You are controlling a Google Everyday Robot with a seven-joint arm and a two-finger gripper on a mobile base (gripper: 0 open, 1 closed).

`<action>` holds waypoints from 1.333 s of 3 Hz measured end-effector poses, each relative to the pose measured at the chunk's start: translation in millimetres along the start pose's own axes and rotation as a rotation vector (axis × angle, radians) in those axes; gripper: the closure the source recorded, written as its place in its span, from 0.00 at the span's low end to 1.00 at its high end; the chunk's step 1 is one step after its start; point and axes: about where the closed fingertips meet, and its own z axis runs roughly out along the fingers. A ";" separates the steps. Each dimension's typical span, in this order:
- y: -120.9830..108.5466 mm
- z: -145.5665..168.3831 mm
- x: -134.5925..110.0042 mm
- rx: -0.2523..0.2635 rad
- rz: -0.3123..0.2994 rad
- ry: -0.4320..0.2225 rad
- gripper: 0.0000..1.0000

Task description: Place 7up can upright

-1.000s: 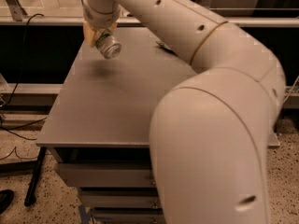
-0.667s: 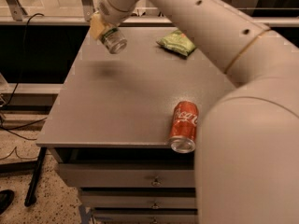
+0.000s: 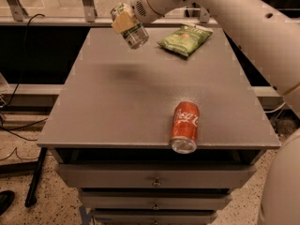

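Camera view: we see the gripper (image 3: 124, 20) jaws pinching the tilted 7up can (image 3: 135, 35); released thus, it could topple onto the surface (image 3: 117, 102) below them.

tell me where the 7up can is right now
In the camera view the 7up can is held tilted in the gripper above the far left of the table, just left of the green chip bag.
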 end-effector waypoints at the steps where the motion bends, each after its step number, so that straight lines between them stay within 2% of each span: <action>1: -4.1 -0.2 -0.6 -0.011 -0.005 -0.011 1.00; 2: -40.2 -17.3 17.9 0.033 -0.045 0.009 1.00; 3: -79.7 -39.3 49.8 0.043 -0.074 -0.014 1.00; 4: -101.5 -51.1 85.9 0.007 -0.043 -0.094 1.00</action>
